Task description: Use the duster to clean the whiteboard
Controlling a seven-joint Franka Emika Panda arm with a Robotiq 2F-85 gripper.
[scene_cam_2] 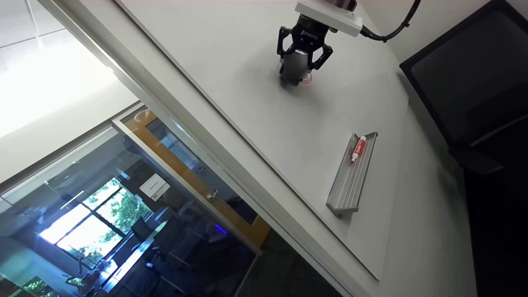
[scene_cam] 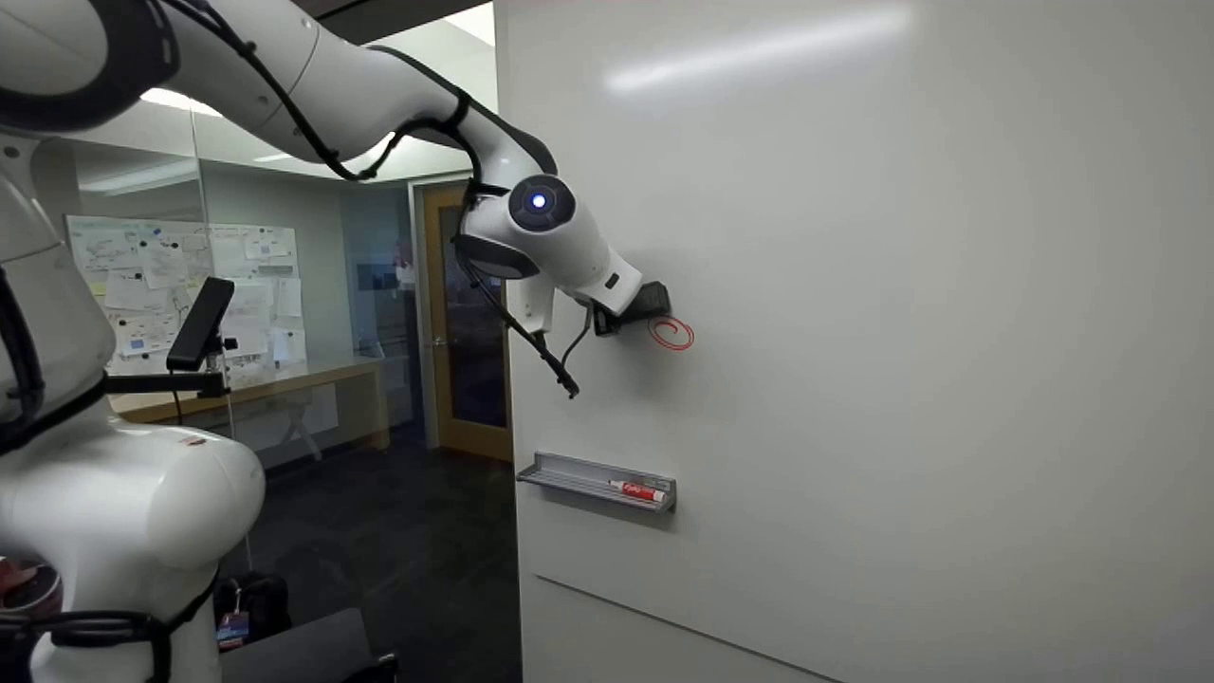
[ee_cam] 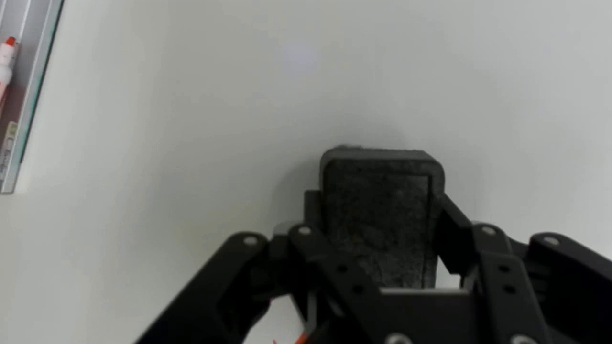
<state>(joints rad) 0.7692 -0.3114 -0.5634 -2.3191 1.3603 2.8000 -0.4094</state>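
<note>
Wrist view: my tool [ee_cam: 380, 224] is grasping the duster [ee_cam: 382, 215], a near-black rectangular block. Fingers [ee_cam: 454, 234] lie against its two opposite sides, parted by the block's width and no wider. One end of the block sticks out past the fingertips, toward the top of that view; the other end runs down behind my tool and is hidden. Block sits roughly upright in the grip as seen there.

Pale whiteboard [scene_cam: 901, 398] fills the background. Duster is right up by the board; whether its far face actually touches, can't tell.

In an exterior view my arm [scene_cam: 398, 90] comes in from upper left and bends down to the board. Tool mostly hidden behind the wrist end there, dark shape of grip and block at the board.

In an exterior view the duster [scene_cam_2: 295, 68] shows between my fingers, partly greyed and blurred, so fine grip detail is unclear. In both exterior views red loops [scene_cam: 671, 333] are drawn on the board just beside the duster; a bit of red also shows low in the wrist view, next to my fingers.

Lower on the board, well apart from my tool: grey ledge [scene_cam: 569, 474], red-and-white marker [scene_cam: 640, 490] lying on it near one end.
</note>
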